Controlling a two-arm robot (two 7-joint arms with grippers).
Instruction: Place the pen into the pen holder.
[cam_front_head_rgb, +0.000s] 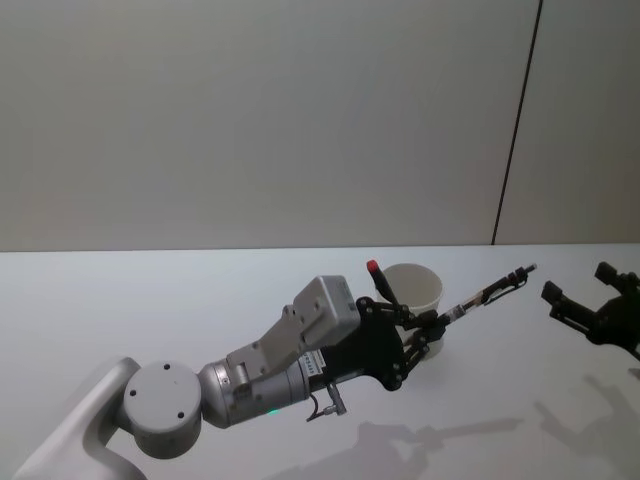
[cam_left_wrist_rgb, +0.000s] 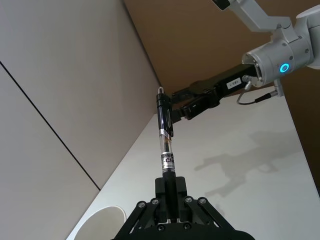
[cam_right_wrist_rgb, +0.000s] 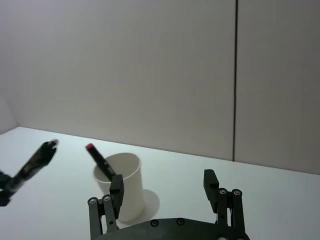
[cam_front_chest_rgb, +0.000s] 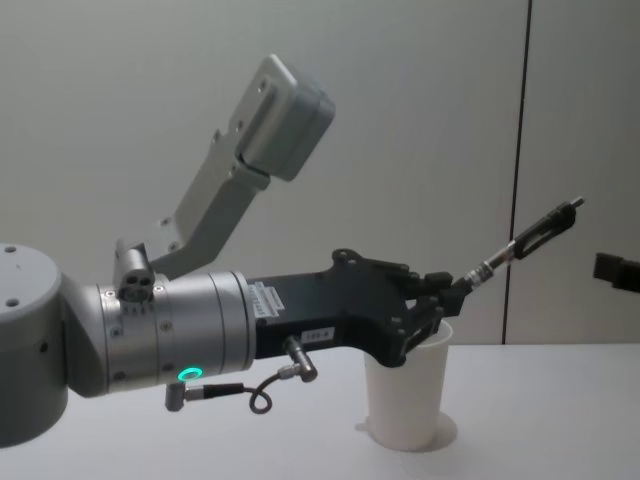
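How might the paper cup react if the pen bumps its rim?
Probably light: the paper cup holds one red-capped pen, so it may slide or tip. Its narrower base likely worsens that. The left gripper holds the black pen close by.

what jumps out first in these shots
The left gripper holds a pen slanting up and to the right, close by the rim of the white cup at mid-table. A red-capped pen already stands in the cup, and the right gripper hangs open farther right.
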